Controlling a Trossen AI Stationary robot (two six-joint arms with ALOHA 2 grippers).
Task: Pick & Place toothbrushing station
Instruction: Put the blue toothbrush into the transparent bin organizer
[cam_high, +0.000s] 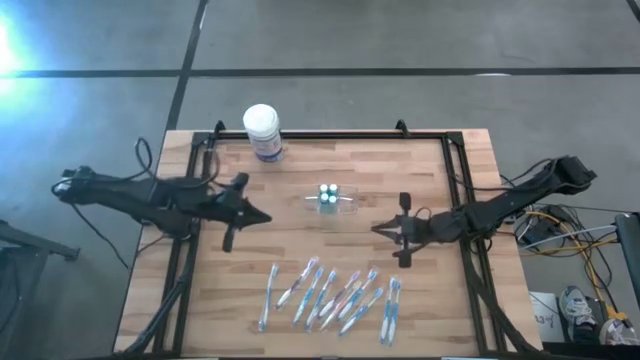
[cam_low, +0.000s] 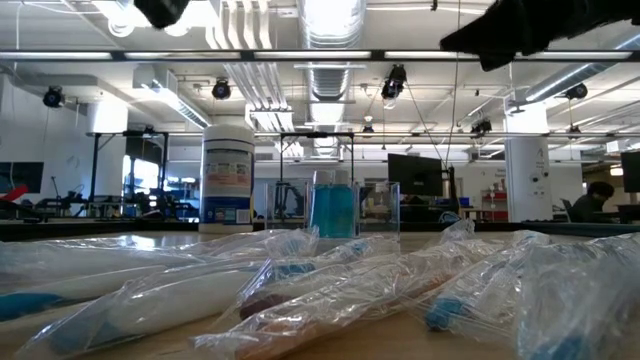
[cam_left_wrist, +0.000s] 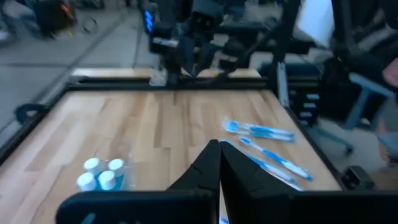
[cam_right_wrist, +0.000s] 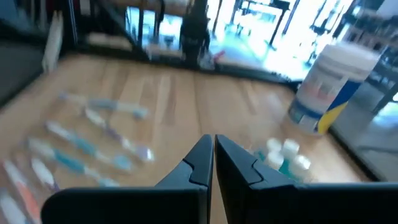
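The toothbrushing station (cam_high: 331, 201), a clear plastic holder, is located near the middle of the wooden table (cam_high: 300, 165), standing upright between the two arms. Four small white-capped, teal items (cam_high: 327, 194) are seated in it. It is not touched by either gripper.

The left gripper (cam_high: 262, 215) is positioned to the left of the station, apart from it, above the table. Its jaws are seen pressed together in the left wrist view, with nothing held between them.

The right gripper (cam_high: 378, 228) is positioned to the right of the station and slightly nearer the front edge. Its jaws are likewise closed on nothing.

A white cylindrical tub (cam_high: 262, 132) with a blue label is set near the rear edge. A row of wrapped toothbrushes (cam_high: 330, 296) is laid out along the front of the table.
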